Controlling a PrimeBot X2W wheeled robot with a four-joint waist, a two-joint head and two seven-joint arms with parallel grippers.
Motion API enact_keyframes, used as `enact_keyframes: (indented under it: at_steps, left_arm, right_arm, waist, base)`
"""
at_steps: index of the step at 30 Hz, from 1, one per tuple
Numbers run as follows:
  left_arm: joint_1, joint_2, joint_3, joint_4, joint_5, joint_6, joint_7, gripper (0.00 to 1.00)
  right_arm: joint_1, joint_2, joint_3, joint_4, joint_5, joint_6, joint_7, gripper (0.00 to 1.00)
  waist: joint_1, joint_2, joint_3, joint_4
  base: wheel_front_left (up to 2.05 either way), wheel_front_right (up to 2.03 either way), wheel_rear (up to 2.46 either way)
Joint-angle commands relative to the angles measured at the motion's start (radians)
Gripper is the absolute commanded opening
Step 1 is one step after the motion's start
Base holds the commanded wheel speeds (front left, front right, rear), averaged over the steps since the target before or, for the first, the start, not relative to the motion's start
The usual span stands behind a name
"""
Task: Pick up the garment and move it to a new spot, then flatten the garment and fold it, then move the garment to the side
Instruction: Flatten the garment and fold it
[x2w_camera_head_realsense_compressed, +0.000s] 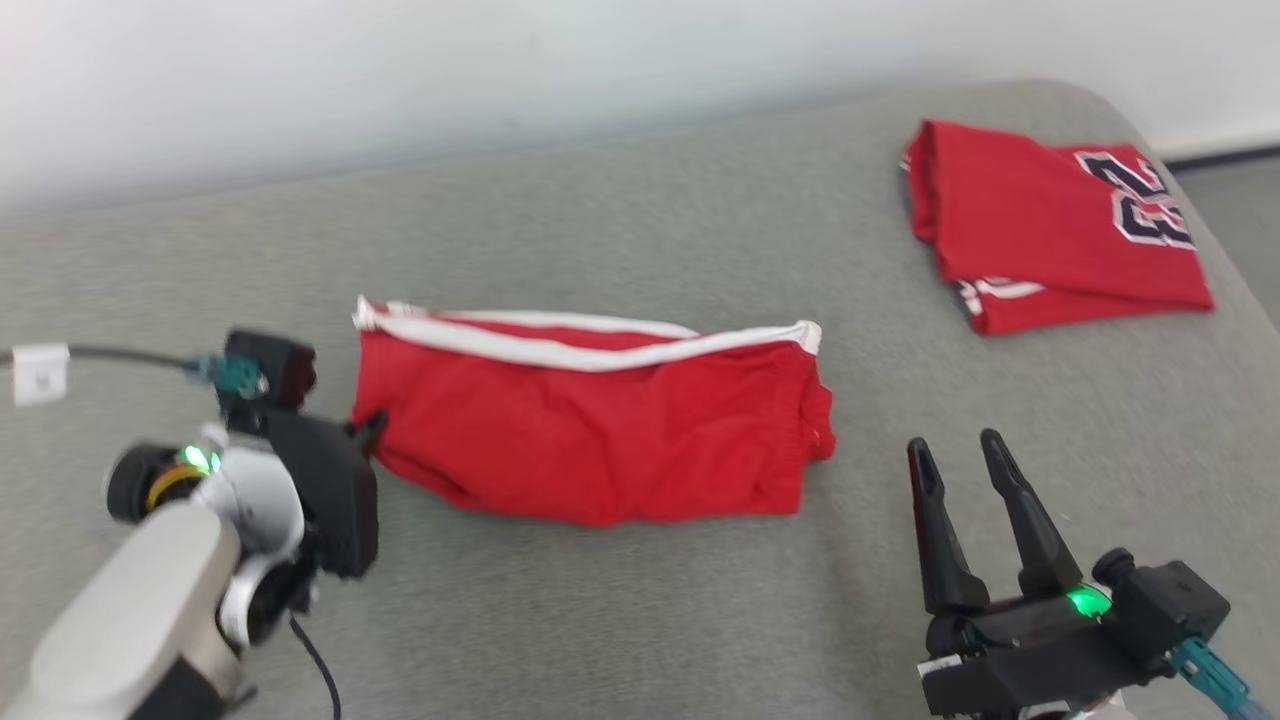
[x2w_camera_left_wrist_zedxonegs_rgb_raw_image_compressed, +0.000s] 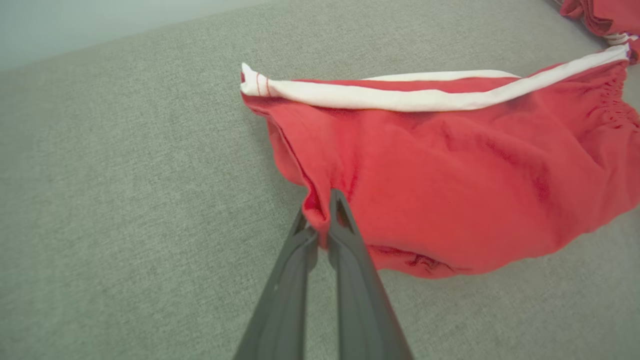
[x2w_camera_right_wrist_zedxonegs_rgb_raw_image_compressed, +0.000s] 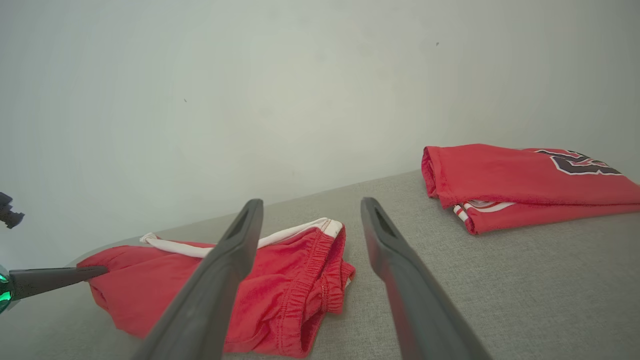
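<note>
Currently our left gripper (x2w_camera_left_wrist_zedxonegs_rgb_raw_image_compressed: 320, 216) is closed to a thin slit, with a fold of the shorts' (x2w_camera_head_realsense_compressed: 590, 440) left edge pinched between its fingers (x2w_camera_left_wrist_zedxonegs_rgb_raw_image_compressed: 345, 235). From the head view, that gripper comes in from the left with its tips right at the cloth, low on that edge. The shorts lie near the middle of the grey cushion (x2w_camera_head_realsense_compressed: 640, 620), folded into a wide band. Their white trim (x2w_camera_head_realsense_compressed: 560, 345) runs along the far edge and the elastic waistband (x2w_camera_right_wrist_zedxonegs_rgb_raw_image_compressed: 320, 280) is bunched at the right end. The near edge is rumpled and not quite flat.

Our right gripper (x2w_camera_head_realsense_compressed: 952, 445) sits to the right of the shorts and nearer to us, clear of the cloth, with its two fingers spread wide and nothing between them. Its tips point toward the far wall (x2w_camera_head_realsense_compressed: 400, 80).

A folded red jersey (x2w_camera_head_realsense_compressed: 1040, 225) with a dark number on it rests at the far right corner of the cushion, well apart from the shorts.
</note>
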Motion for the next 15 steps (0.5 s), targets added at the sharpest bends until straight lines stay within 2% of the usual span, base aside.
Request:
enact_keyframes:
  at_steps: [1, 8, 14, 15]
  left_arm:
    - [0.039, 0.003, 0.002, -0.020, -0.005, 0.011, -0.015, 0.00]
    - [0.206, -0.001, 0.026, -0.122, -0.048, 0.075, -0.080, 0.00]
    - [0.317, -0.027, 0.039, -0.144, -0.070, 0.107, -0.161, 0.00]
    - [0.322, -0.029, 0.045, -0.144, -0.058, 0.112, -0.192, 0.58]
  right_arm:
    - [0.018, -0.005, -0.009, 0.001, -0.008, -0.003, -0.004, 1.00]
    - [0.060, -0.004, -0.033, 0.003, -0.015, -0.003, -0.004, 1.00]
    - [0.073, -0.014, -0.038, 0.007, -0.016, -0.003, -0.004, 1.00]
    - [0.070, -0.016, -0.037, 0.007, -0.016, -0.003, -0.004, 1.00]
  waist:
    - [0.0001, 0.0001, -0.060, 0.068]
    - [0.0001, 0.0001, -0.088, 0.110]
    - [0.0001, 0.0001, -0.087, 0.123]
    - [0.0001, 0.0001, -0.086, 0.124]
  base:
    - [0.00, 0.00, 0.00]
    - [0.00, 0.00, 0.00]
    - [0.00, 0.00, 0.00]
    - [0.00, 0.00, 0.00]
